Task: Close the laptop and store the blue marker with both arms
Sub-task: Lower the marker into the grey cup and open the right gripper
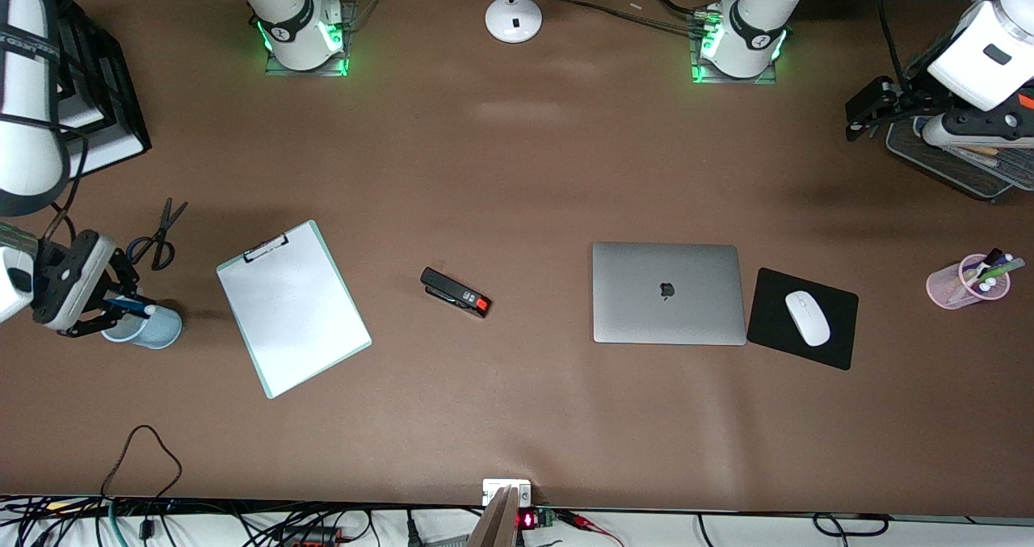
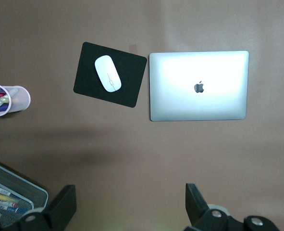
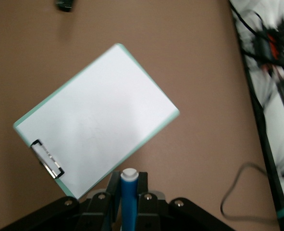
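The silver-grey laptop (image 1: 667, 292) (image 2: 198, 86) lies shut in the middle of the table, its lid with the apple logo facing up. My right gripper (image 1: 121, 305) (image 3: 129, 185) is at the right arm's end of the table, shut on the blue marker (image 1: 133, 307) (image 3: 129, 202). The marker's white end sticks out past the fingertips. Gripper and marker hang over a pale blue cup (image 1: 153, 330). My left gripper (image 1: 858, 125) (image 2: 130, 204) is open and holds nothing, raised at the left arm's end beside a mesh tray (image 1: 957, 167).
A clipboard (image 1: 292, 306) and a black stapler (image 1: 456, 292) lie between the cup and the laptop, and scissors lie beside the cup. A black mouse pad (image 1: 767, 321) with a white mouse (image 1: 808, 317) sits beside the laptop. A pink pen cup (image 1: 968, 282) stands toward the left arm's end.
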Controlling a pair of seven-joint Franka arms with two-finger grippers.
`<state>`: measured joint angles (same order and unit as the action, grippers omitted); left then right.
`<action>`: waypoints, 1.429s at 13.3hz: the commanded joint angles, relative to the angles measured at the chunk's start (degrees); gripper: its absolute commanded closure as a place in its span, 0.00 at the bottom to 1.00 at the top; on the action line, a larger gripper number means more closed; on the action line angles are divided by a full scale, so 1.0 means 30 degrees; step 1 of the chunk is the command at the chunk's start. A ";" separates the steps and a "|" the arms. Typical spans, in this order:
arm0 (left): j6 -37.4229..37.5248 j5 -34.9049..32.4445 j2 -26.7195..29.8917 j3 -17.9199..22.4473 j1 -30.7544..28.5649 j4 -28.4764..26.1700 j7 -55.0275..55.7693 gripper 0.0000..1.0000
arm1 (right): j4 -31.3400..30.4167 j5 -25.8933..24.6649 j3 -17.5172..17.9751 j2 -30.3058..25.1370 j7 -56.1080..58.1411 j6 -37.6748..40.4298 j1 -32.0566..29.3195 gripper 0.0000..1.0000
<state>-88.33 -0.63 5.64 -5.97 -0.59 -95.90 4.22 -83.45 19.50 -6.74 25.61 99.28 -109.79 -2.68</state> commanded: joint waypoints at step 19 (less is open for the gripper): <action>-0.0263 0.0182 0.0377 -0.0501 -0.0009 -0.0230 -0.0322 0.00 | 0.3500 0.4163 0.0314 0.3795 1.2580 0.7122 -0.5226 1.00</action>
<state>-88.68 -0.62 5.79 -7.37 -0.58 -96.28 4.16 -75.18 30.67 -6.71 35.13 135.93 -90.73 -16.17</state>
